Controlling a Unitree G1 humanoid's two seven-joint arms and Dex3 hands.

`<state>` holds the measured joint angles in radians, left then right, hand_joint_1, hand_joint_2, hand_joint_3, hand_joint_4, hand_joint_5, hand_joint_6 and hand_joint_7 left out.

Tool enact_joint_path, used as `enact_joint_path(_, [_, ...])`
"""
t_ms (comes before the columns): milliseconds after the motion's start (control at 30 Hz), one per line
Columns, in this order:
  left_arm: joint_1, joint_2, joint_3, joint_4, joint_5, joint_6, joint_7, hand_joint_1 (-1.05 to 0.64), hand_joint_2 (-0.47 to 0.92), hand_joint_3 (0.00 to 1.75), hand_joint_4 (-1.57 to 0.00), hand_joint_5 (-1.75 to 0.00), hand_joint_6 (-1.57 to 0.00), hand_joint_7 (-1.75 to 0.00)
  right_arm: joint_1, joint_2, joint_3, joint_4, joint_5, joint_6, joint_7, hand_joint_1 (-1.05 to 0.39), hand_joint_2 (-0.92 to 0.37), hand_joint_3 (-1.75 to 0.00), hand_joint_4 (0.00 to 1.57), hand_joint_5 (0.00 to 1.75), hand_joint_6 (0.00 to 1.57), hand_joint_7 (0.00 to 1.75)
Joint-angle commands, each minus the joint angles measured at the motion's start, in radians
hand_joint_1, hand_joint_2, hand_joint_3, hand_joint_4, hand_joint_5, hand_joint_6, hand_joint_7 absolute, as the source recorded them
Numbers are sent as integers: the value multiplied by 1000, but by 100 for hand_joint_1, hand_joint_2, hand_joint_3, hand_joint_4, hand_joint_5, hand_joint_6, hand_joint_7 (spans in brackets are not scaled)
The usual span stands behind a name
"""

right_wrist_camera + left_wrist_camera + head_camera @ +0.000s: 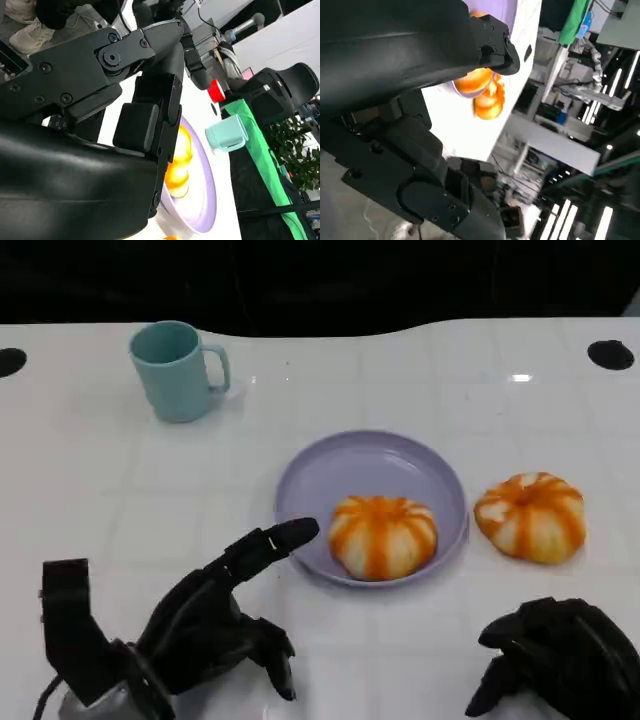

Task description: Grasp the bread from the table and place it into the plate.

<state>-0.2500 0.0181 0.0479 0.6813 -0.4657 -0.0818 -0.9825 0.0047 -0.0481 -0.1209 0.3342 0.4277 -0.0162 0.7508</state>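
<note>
A lavender plate [370,465] lies at the table's middle, with one orange-striped bread [383,536] in its near half. A second, similar bread [531,516] rests on the table just right of the plate. My left hand [215,620] is at the lower left, empty, with one finger [285,537] stretched out close to the plate's near-left rim. My right hand [560,655] hovers at the lower right, in front of the second bread, loosely curled and holding nothing. The left wrist view shows both breads [479,81] [490,106] beyond the fingers. In the right wrist view the plate [202,200] and its bread [178,162] appear.
A teal mug [178,370] stands at the back left, handle to the right; it also shows in the right wrist view [227,132]. Dark round holes mark the table's far corners [610,354]. White tabletop stretches around the plate.
</note>
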Motion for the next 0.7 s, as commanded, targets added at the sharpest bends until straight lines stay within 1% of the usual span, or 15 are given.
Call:
enact_joint_path(33, [-22,21,36,34,-37,83,-83,-104,56,0,-157,-33,-157,-20,1,-17,-8,-5,5,-2,-4,-71,-78,0,157,31,157,10])
enact_joint_path(300, [-46,36,53,57,-35,161,-150,-105,56,0,-157,-21,-157,-8,-2,-14,-7,-8,7,4,-11,-71,-77,0,157,34,157,12])
enact_joint_path(400, [-55,37,59,68,-35,170,-177,-104,57,0,-157,-17,-155,-4,-1,-16,-6,-11,7,6,-9,-72,-76,0,157,33,157,12])
enact_joint_path(700, [-75,42,73,106,-31,204,-226,-100,58,0,-157,-4,-148,0,4,-16,-3,-20,5,3,-8,-72,-77,0,157,33,157,11])
